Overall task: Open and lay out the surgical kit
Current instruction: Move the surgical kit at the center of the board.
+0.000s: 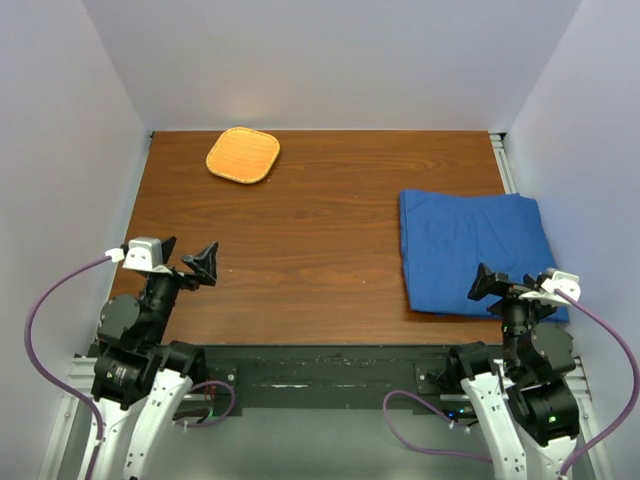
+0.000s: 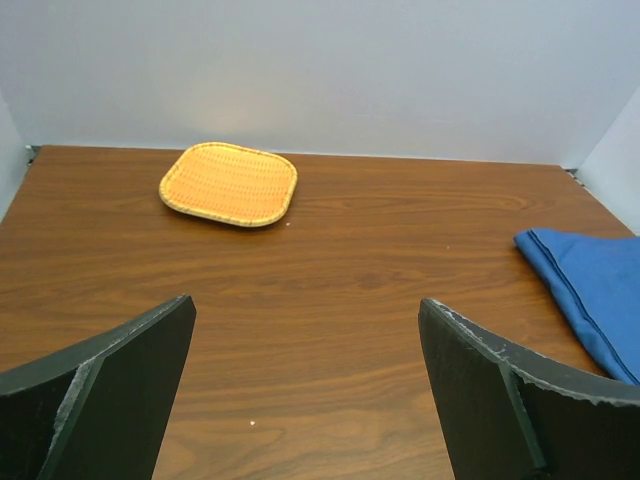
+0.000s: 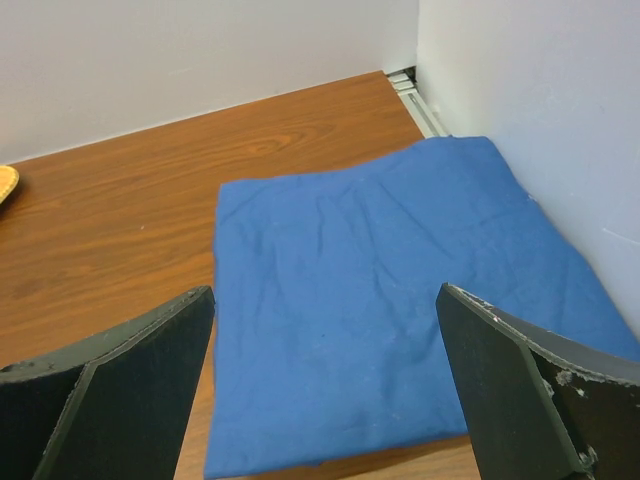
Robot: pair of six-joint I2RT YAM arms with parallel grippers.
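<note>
Bring the wide-open right gripper (image 1: 497, 287) to a corner of the folded blue cloth (image 1: 470, 240), pinch the top layer only, peel toward the equally open left gripper (image 1: 188, 258).

Glossy brown wood-grain table (image 1: 300, 260), boxed on three sides by plain pale grey-white walls (image 1: 330, 60). Metal rail (image 1: 503, 160) along right edge, at far right corner. Soft even light; faint glow on back wall toward far left corner.
</note>
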